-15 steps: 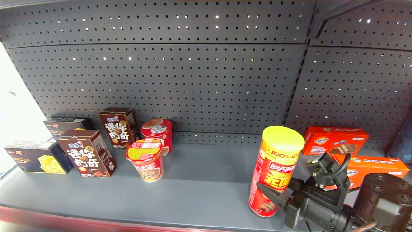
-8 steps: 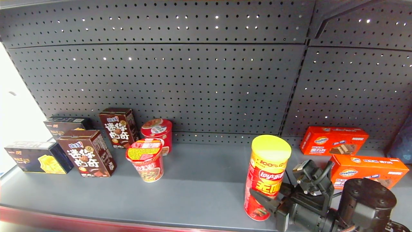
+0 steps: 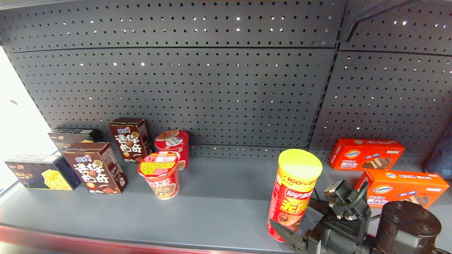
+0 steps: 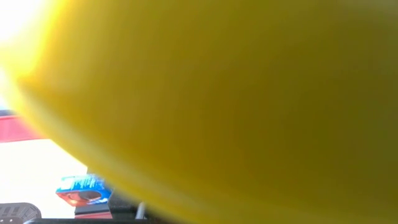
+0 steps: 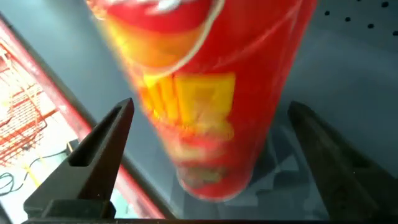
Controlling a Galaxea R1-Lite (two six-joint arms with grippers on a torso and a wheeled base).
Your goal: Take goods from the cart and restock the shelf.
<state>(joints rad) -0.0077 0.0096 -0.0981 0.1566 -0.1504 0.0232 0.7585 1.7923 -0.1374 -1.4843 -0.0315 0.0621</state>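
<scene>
Can [image 3: 295,194] stood upright on shelf [image 3: 219,215], close to front lip. Right pincer [image 5: 210,112] released: fingers [image 5: 99,149] spread either side of can's lower half, not clamping.

My read on handling:
- Light, stiff tube; glossy wrap probably slick.
- Tall and narrow, so tippy.
- Lid [image 3: 300,160] likely thin plastic: no hold there.
- For any regrip I would take body at mid-height or lower, with moderate squeeze.
- Risk I saw: finger brushing can and toppling it off lip.

Cups [image 3: 160,174] well apart at left, orange boxes [image 3: 367,153] near at right.
</scene>
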